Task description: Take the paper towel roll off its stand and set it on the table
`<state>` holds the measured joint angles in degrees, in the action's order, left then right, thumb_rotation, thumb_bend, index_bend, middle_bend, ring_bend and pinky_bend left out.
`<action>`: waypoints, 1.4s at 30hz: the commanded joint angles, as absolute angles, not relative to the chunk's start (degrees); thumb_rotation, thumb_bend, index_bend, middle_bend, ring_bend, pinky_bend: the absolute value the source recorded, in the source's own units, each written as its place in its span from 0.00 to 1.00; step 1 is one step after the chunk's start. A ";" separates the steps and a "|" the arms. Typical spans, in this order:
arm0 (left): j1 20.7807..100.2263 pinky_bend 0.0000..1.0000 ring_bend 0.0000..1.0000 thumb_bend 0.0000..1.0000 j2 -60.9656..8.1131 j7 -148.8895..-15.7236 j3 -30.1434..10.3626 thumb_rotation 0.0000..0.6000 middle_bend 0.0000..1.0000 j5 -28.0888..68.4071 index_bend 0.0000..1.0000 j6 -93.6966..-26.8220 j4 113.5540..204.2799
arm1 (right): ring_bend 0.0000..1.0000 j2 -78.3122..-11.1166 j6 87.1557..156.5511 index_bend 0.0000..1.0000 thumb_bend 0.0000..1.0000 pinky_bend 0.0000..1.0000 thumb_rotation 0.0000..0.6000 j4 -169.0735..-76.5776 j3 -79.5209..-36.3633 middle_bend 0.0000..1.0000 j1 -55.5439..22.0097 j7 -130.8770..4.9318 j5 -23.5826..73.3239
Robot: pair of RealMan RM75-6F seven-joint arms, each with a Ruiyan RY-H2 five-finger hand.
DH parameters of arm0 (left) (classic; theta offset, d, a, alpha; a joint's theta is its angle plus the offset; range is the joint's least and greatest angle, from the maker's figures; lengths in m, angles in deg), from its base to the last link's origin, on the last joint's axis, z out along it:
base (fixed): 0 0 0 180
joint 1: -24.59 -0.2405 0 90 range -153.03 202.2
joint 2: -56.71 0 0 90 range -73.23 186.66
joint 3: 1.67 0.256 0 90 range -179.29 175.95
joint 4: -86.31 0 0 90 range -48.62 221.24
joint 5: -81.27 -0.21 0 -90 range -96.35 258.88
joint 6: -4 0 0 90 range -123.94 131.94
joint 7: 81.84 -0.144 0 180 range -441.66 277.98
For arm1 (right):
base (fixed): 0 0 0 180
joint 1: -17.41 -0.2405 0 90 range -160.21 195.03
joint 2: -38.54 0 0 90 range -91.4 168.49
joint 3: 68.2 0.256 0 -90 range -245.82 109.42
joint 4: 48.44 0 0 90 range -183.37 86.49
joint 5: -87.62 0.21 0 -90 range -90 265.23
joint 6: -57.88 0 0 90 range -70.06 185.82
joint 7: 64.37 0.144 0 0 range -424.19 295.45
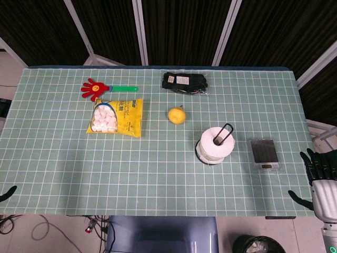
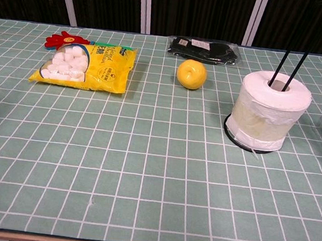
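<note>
The white paper towel roll (image 1: 215, 144) (image 2: 270, 111) stands upright on its black wire stand (image 1: 227, 130) (image 2: 292, 57), right of the table's middle. The stand's round base (image 2: 241, 142) shows under the roll, and two thin rods rise through the core. My right hand (image 1: 319, 176) hangs over the table's right edge, well apart from the roll, with its fingers spread and nothing in it. Of my left hand (image 1: 7, 193) only a dark tip shows at the far left edge, so I cannot tell how its fingers lie. The chest view shows neither hand.
A yellow fruit (image 1: 177, 115) (image 2: 192, 74) lies left of the roll. A yellow marshmallow bag (image 1: 116, 117) (image 2: 84, 65), a red hand-shaped clapper (image 1: 96, 88) and a black packet (image 1: 184, 83) (image 2: 203, 49) lie farther back. A dark flat device in clear wrap (image 1: 264, 153) sits right of the roll.
</note>
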<state>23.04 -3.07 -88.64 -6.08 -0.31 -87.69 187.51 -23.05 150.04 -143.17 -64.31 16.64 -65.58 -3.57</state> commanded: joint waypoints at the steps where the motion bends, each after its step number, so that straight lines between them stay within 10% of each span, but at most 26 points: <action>1: 23.11 0.00 0.00 0.12 -3.07 -88.71 -6.10 1.00 0.00 -0.26 0.14 -87.58 187.54 | 0.00 -23.08 149.93 0.00 0.00 0.00 1.00 -143.16 -64.30 0.00 16.61 -65.68 -3.47; 29: 22.52 0.00 0.00 0.12 -2.53 -87.62 -5.99 1.00 0.00 -0.93 0.14 -88.70 187.83 | 0.00 -22.91 148.80 0.00 0.00 0.00 1.00 -144.61 -63.78 0.00 16.83 -63.92 -0.35; 42: 22.51 0.00 0.00 0.12 -2.32 -87.13 -6.17 1.00 0.00 -0.45 0.14 -88.50 187.84 | 0.00 -25.57 136.81 0.00 0.00 0.00 1.00 -148.12 -61.42 0.00 12.44 -46.88 8.58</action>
<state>22.51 -2.32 -87.13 -6.17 -0.46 -88.50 187.84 -24.49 139.95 -147.28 -62.59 14.13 -50.15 5.98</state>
